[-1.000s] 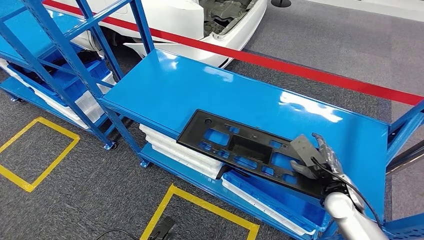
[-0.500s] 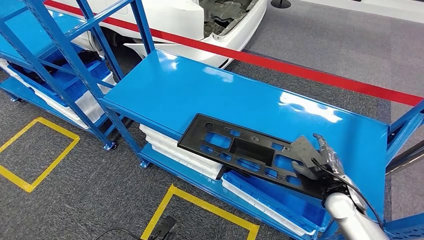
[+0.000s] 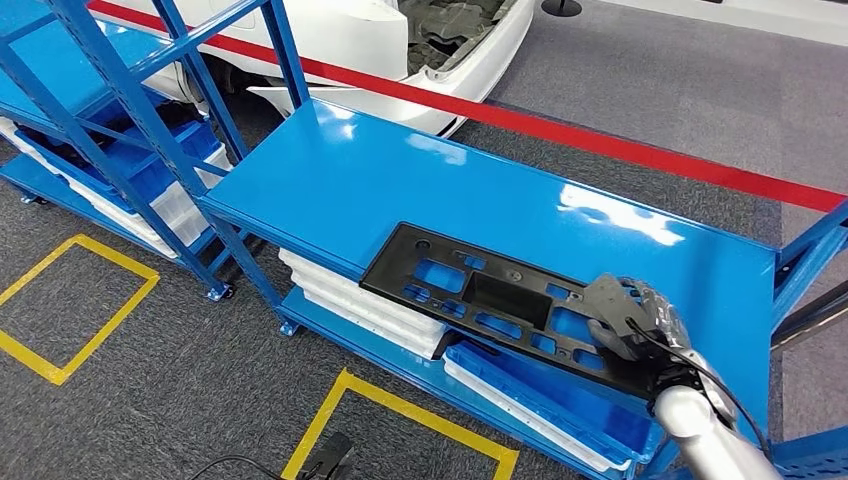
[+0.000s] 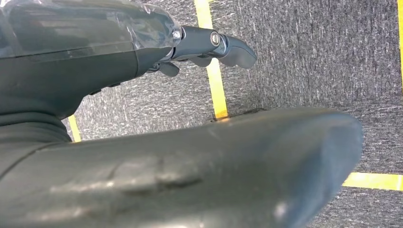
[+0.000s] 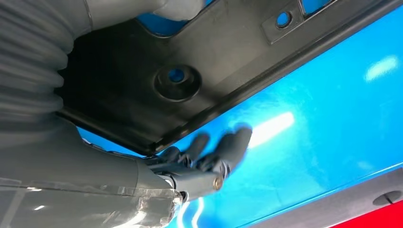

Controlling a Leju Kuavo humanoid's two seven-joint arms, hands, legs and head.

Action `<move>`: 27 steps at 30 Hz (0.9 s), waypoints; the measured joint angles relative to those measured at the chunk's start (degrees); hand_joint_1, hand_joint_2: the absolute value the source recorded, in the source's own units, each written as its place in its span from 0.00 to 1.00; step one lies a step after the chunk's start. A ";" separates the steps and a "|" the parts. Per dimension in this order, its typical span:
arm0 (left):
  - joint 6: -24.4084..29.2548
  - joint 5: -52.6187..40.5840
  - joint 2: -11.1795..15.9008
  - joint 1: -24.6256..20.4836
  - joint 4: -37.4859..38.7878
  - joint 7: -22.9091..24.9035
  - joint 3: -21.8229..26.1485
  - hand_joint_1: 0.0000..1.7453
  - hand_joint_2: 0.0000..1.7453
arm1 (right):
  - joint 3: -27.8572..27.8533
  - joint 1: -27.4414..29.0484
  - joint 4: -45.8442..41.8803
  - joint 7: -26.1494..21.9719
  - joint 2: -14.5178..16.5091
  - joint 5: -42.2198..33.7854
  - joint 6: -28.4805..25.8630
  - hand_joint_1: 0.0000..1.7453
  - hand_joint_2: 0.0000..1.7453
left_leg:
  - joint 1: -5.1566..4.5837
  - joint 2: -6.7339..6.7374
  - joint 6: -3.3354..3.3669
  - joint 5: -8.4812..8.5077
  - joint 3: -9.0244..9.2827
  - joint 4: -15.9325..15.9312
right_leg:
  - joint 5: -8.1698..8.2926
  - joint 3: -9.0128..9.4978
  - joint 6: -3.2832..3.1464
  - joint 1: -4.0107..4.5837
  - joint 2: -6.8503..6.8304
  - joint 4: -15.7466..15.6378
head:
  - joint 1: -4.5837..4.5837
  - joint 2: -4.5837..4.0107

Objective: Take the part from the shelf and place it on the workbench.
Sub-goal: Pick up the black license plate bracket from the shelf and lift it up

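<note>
- One black plastic part (image 3: 500, 300), long, flat and pierced with cut-outs, lies on the glossy blue table (image 3: 400, 170); its near long edge juts a little over the table's front edge
- The right hand (image 3: 628, 320) grips the part at its right end, thumb on top and the darker fingers (image 5: 223, 149) along the far edge against the blue surface; gripping at one end lets the hand steer the whole panel, while the far end rests on the table
- In the right wrist view the part's black underside-like ribbing and a round boss with a hole sit just beside the hand, with blue table showing through the holes
- The part looks to be down flat or very nearly so; I judge the taking still under way, with lifting the step not yet made
- The left hand (image 4: 209, 45) hangs over grey carpet (image 4: 304, 57) crossed by yellow floor tape, fingers loosely spread and nothing in them
- The table top is smooth, shiny painted metal that mirrors the ceiling lights, so the part could slide on it
- Under the table, a lower shelf carries white trays (image 3: 350, 295) and a blue bin (image 3: 560, 405)
- To the left stands a blue shelf rack (image 3: 110, 90) with more bins
- Beyond the table a red barrier band (image 3: 600, 140) crosses in front of a white car body (image 3: 400, 40)
</note>
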 joint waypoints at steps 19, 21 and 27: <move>0.05 0.01 0.00 0.37 0.00 -0.78 0.02 0.00 0.00 | -0.04 0.70 -0.06 -3.70 -0.32 1.73 -5.82 1.00 1.00 | 0.00 0.01 0.00 0.00 0.01 0.00 | 0.00 0.00 0.00 0.00 0.00 0.00 | -0.01 0.00; 0.05 0.01 0.00 0.39 0.00 -0.86 0.03 0.00 0.00 | -0.06 0.89 -0.10 -4.00 -0.34 2.52 -6.77 1.00 1.00 | 0.00 0.01 0.00 0.00 0.01 0.00 | 0.00 0.00 0.00 0.00 0.00 0.00 | -0.01 0.00; 0.32 0.05 0.00 0.63 0.00 -1.95 0.08 0.00 0.00 | -0.21 1.68 -1.07 -6.87 -0.37 8.62 -14.07 1.00 1.00 | -0.01 0.01 0.00 0.00 -0.01 0.00 | 0.00 -0.01 0.00 -0.01 -0.01 0.01 | 0.00 0.00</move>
